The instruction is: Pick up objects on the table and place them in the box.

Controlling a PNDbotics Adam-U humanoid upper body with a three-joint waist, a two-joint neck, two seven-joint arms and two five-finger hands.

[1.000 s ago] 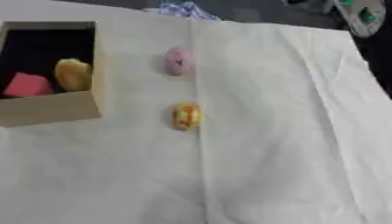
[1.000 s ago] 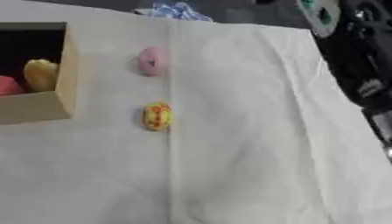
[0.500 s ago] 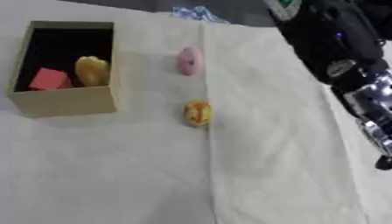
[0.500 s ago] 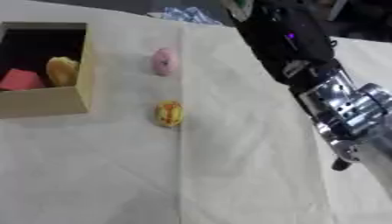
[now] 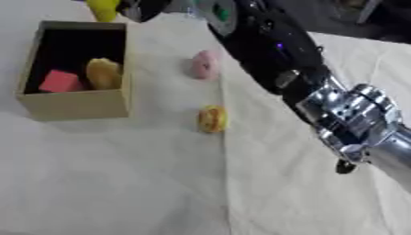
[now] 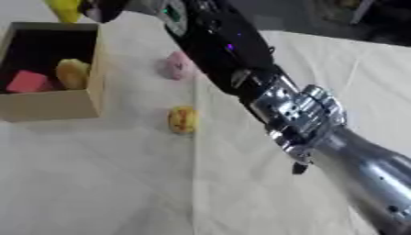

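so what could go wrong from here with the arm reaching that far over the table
The right hand at the top edge seems to hold a yellow object near the box's far wall; released there, it could land outside. The arm stretches beside the pink object and might brush it or the yellow-orange one when pulling back. The fingers are mostly out of frame, so the grip can't be judged.

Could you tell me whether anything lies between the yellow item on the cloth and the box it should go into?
Nothing visible does. The yellow item lies just right of the box, with bare cloth between them; the pink item lies farther back.
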